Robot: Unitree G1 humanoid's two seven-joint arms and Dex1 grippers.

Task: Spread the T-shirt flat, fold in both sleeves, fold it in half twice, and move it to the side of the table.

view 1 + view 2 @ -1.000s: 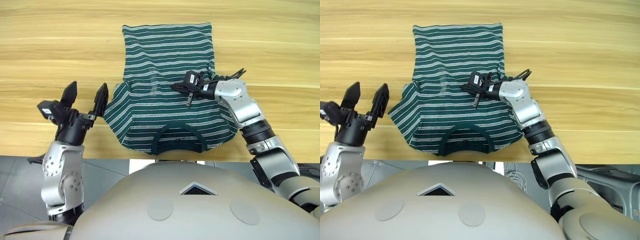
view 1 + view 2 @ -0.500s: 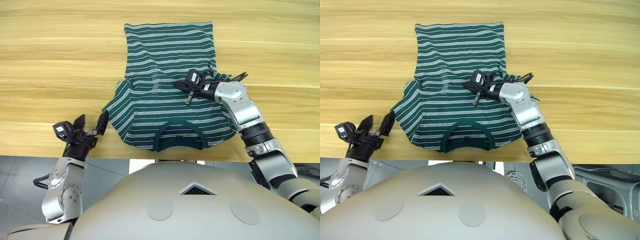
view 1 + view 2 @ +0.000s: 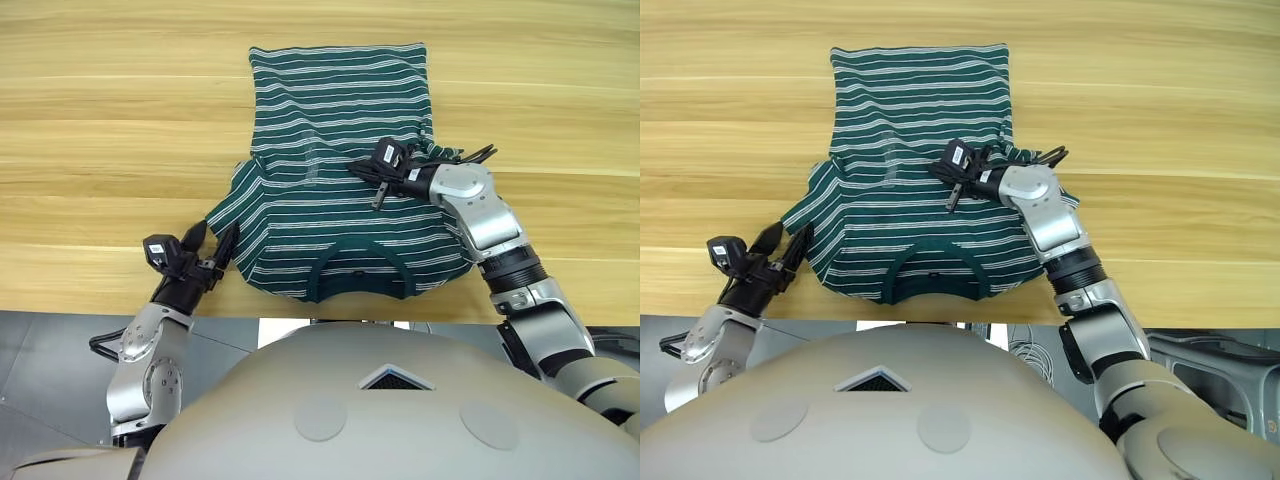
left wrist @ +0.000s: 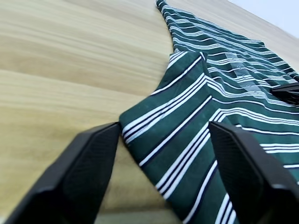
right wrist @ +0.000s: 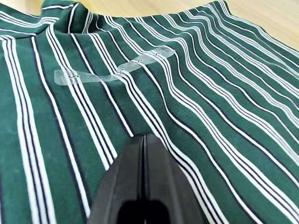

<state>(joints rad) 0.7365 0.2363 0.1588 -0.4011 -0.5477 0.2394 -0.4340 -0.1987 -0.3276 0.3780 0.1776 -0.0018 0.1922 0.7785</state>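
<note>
T-shirt (image 3: 335, 100) on table (image 3: 100, 100), left hand (image 3: 214, 238) astride sleeve (image 3: 226, 205), right hand (image 5: 143, 140) closed

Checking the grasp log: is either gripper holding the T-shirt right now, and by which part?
Nothing is held. The left gripper is open astride the T-shirt at its left sleeve tip; the right gripper rests shut on the fabric.

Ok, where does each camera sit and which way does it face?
Left eye, right eye: on the head, facing forward and down at the table and T-shirt; both arms show, left gripper, right gripper.
Left wrist: behind its open gripper, facing the sleeve between its fingers.
Right wrist: behind its shut gripper, facing the T-shirt's chest and a clear strip.
Shared: that strip shows from the head too.
</note>
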